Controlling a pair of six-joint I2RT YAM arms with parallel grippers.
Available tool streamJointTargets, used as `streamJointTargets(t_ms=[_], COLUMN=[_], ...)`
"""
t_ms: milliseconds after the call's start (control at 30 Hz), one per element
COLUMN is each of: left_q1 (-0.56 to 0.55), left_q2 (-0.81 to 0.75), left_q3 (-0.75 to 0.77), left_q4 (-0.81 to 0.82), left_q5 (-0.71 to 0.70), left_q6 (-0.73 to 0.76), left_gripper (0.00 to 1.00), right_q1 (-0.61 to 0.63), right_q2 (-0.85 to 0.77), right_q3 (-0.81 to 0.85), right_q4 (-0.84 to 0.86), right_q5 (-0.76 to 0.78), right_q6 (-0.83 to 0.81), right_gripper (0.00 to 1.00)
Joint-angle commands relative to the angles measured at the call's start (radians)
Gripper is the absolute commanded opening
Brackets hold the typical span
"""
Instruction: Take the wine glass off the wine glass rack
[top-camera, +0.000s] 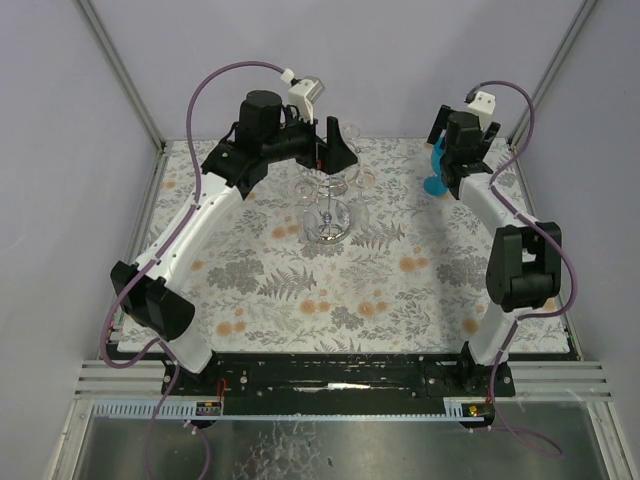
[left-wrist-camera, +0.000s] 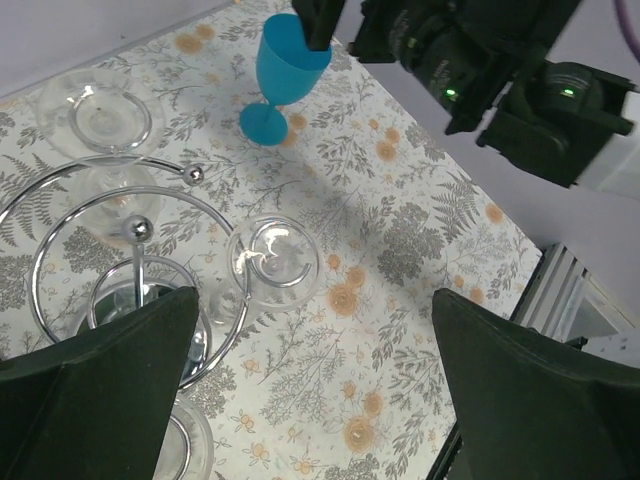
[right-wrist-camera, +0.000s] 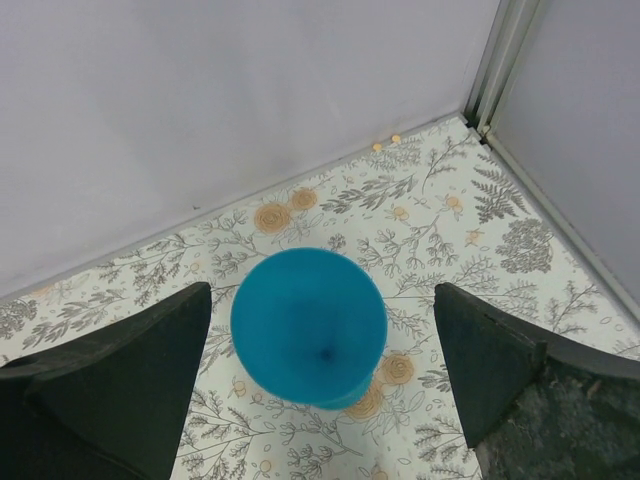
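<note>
The wine glass rack (top-camera: 328, 218) is a chrome wire stand at the back middle of the table. Its looped rings (left-wrist-camera: 120, 215) carry clear wine glasses (left-wrist-camera: 272, 252) hanging upside down, feet up. My left gripper (top-camera: 340, 148) hovers above the rack's right side, open, with nothing between its fingers (left-wrist-camera: 110, 370). A blue wine glass (top-camera: 436, 170) stands upright on the table at the back right, apart from the rack. My right gripper (right-wrist-camera: 318, 385) is open directly above the blue glass (right-wrist-camera: 308, 320), its fingers (right-wrist-camera: 110, 370) above the rim, not touching it.
White enclosure walls (right-wrist-camera: 250, 90) stand close behind the blue glass, with a corner post (right-wrist-camera: 505, 60) to its right. The right arm (left-wrist-camera: 480, 60) shows at the top of the left wrist view. A floral mat (top-camera: 330, 290) covers the table.
</note>
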Motion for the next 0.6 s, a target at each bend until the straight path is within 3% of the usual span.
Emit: streamJointTargets(t_ms=[0, 267, 567], left_q1=[0.019, 0.122, 0.325], left_q2=[-0.04, -0.112, -0.287], left_q3=[0.035, -0.013, -0.318], left_q4=[0.053, 0.05, 0.097], left_q5=[-0.064, -0.076, 0.013], left_q6=[-0.054, -0.193, -0.454], left_gripper=[1.0, 1.0, 1.0], right_q1=[0.009, 0.009, 0.008], right_q2=[-0.11, -0.261, -0.419], right_q3=[0.033, 0.083, 0.139], right_q4=[-0.043, -0.249, -0.596], right_q5=[-0.003, -0.111, -0.296], right_q6=[-0.047, -0.042, 0.114], right_gripper=[0.99, 0.99, 0.99])
